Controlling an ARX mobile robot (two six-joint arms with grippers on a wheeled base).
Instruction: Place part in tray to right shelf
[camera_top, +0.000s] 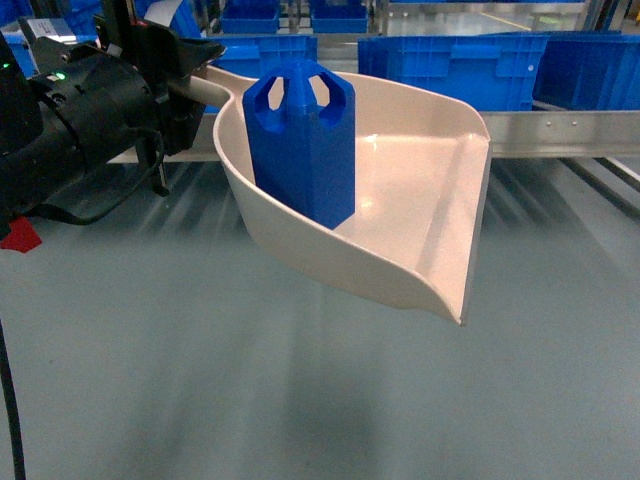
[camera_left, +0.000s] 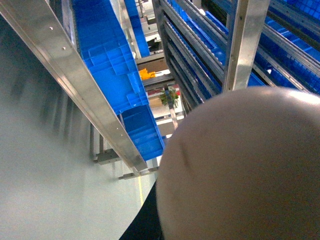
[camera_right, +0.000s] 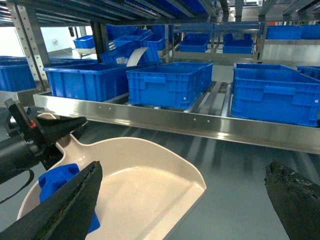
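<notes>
The beige tray (camera_top: 420, 200) hangs in the air, its open front edge toward the lower right. My left gripper (camera_top: 190, 85) is shut on its handle at the upper left. The blue part (camera_top: 300, 140) stands upright inside the tray near the handle end. In the left wrist view the tray's underside (camera_left: 240, 165) fills the lower right and hides the fingers. My right gripper (camera_right: 185, 205) is open and holds nothing, just in front of the tray (camera_right: 150, 180), with the part (camera_right: 57, 180) behind its left finger. The shelf rail (camera_top: 560, 130) runs behind the tray.
Blue crates (camera_right: 165, 82) sit on the shelf behind the steel rail (camera_right: 200, 122), with more racks of crates above and behind (camera_left: 115, 70). A grey surface (camera_top: 200, 380) lies under the tray. A small red piece (camera_top: 20, 235) shows beside my left arm.
</notes>
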